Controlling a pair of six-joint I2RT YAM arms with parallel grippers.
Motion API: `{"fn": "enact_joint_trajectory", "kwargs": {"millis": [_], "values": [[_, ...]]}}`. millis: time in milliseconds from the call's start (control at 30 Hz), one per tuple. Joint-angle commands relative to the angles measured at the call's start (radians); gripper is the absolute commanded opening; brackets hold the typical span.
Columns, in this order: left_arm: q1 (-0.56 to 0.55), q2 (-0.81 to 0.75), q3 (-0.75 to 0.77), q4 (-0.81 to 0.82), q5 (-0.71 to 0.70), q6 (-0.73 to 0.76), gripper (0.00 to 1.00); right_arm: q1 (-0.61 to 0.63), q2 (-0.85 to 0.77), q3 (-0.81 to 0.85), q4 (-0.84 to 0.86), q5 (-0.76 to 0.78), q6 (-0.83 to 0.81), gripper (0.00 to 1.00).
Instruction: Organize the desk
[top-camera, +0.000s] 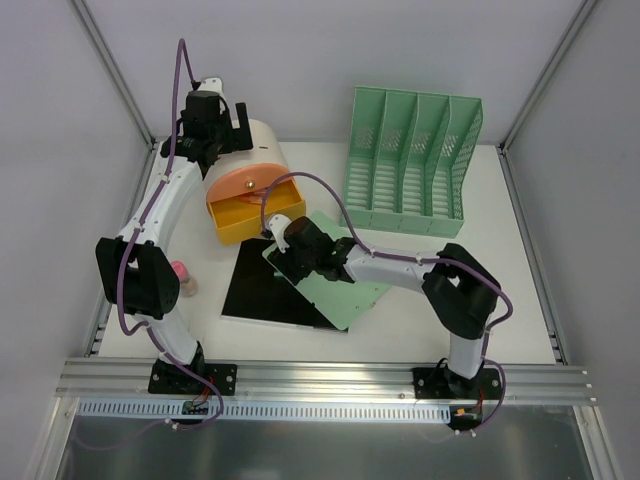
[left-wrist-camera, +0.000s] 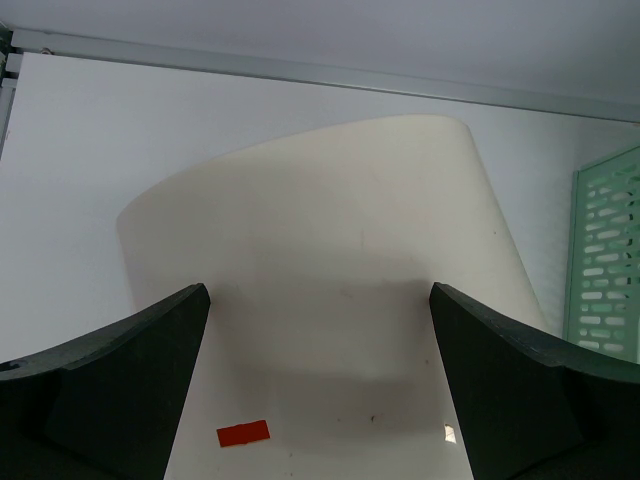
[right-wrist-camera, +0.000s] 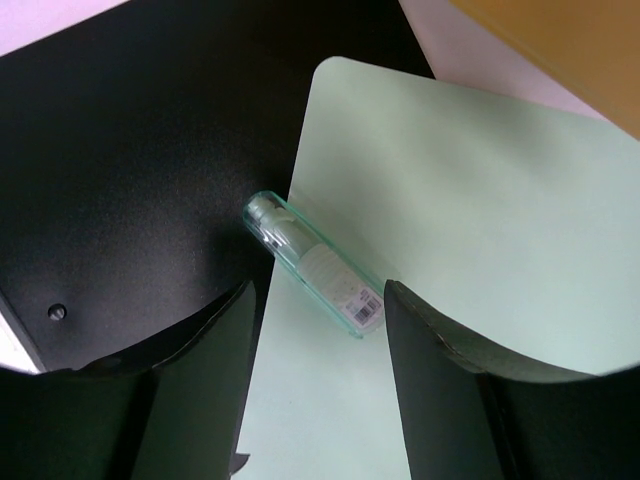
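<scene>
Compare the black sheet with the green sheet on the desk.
The black sheet is dark and matte; the green sheet is pale mint. The green sheet overlaps the black sheet's right edge, lying on top. The green sheet sits turned diagonally, the black sheet closer to square with the desk. Both lie flat, thin and rectangular.

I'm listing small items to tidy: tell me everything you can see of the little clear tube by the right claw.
The tube is a small clear, green-tinted cylinder, seemingly plastic, with pale contents and a barcode label at one end. It lies on its side, diagonally, one end on the black sheet, the rest on the pale green sheet. It sits between the open fingers of the right claw, not gripped.
</scene>
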Motion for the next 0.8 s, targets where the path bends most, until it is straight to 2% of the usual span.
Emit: {"fn": "enact_joint_trajectory", "kwargs": {"millis": [0, 767], "values": [[0.002, 0.02, -0.012, -0.089, -0.013, 0.018, 0.95, -0.001, 0.019, -0.01, 0.095, 0.006, 0.005, 0.58], [0.002, 0.015, -0.013, -0.086, -0.016, 0.023, 0.95, -0.009, 0.088, -0.038, 0.129, 0.045, 0.008, 0.55]]}}
